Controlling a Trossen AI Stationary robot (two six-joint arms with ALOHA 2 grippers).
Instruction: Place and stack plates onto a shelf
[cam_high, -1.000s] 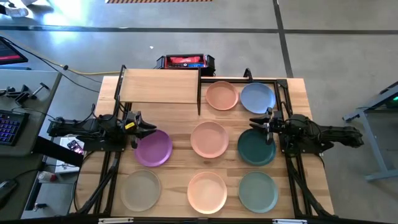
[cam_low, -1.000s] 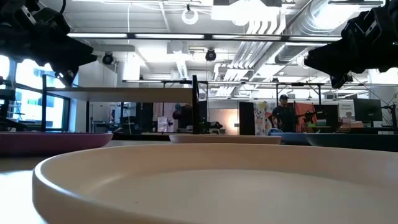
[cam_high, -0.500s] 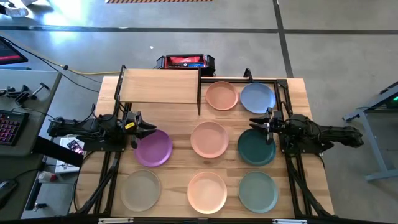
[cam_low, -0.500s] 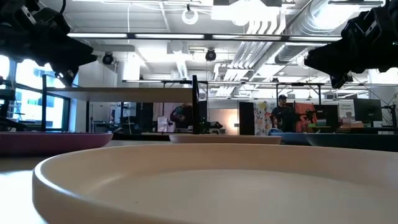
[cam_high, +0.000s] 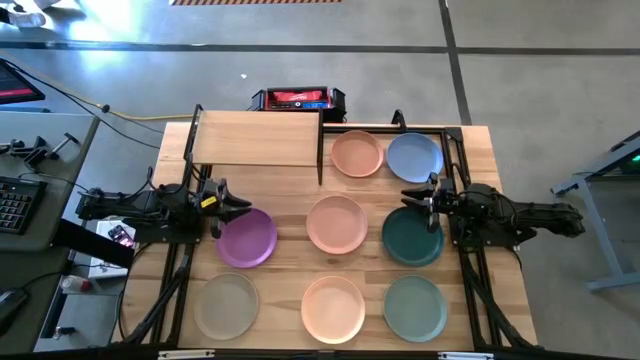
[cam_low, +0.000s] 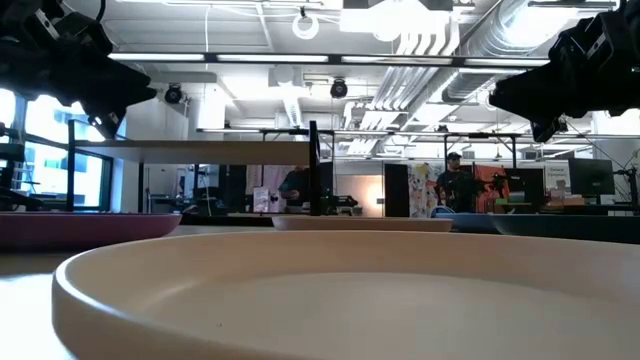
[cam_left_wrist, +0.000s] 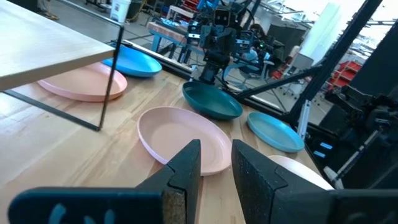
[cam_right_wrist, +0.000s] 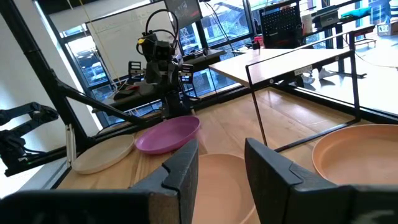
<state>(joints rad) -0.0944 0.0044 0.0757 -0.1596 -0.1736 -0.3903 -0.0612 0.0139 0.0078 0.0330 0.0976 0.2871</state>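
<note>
Slatted wooden tabletop under me, grey workshop floor around it, bright ceiling ducts in the low view, and a person standing far back among the benches. My left gripper has its fingers parted, nothing between them, hovering over the far edge of the round matte purple plate; the arm reaches in level from the table's left side. My right gripper mirrors it, fingers apart and empty, above the far rim of the dark teal plate. Wrist views show the gaps plainly; from above both look like dark clumps. The flat light-wood shelf on its thin black frame sits at the far left corner, bare on top. Beside it lie the peach plate and light blue plate. The pale pink plate is mid-table. Front row: beige plate, second peach plate, sage green plate.
</note>
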